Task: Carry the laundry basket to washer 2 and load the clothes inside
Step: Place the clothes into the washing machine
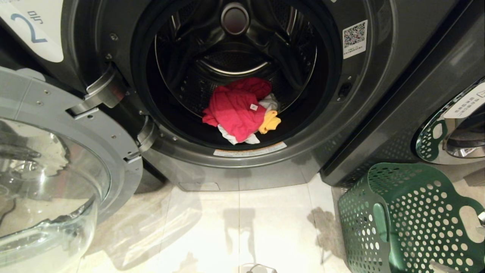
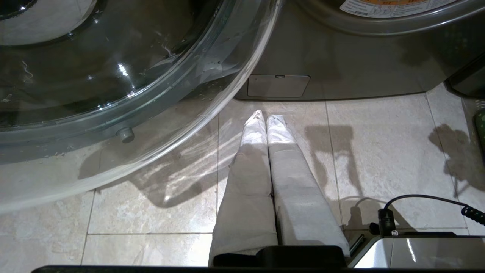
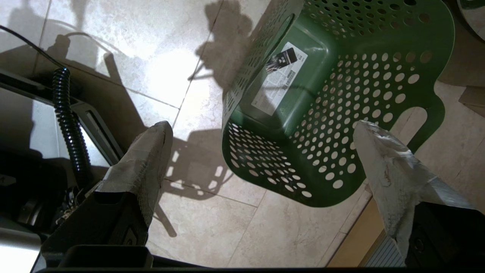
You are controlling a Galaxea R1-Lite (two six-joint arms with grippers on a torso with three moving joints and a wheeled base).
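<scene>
Pale glossy floor tiles [image 1: 265,227] front washer 2 [image 1: 341,125], its door [image 1: 57,159] swung open; the clothes [image 1: 238,110] lie inside. The laundry basket [image 1: 409,216] stands, perhaps tilted, on the floor. Right gripper [image 3: 261,148] spread above it; left gripper [image 2: 265,125] pressed together.

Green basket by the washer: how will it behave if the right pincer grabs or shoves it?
The basket looks empty, its bare bottom showing, and its walls are full of holes, so probably light. It seems to lie tilted on the floor, so a shove would likely slide or rock it. The moulded plastic should keep its shape, though the thin rim may flex.
</scene>
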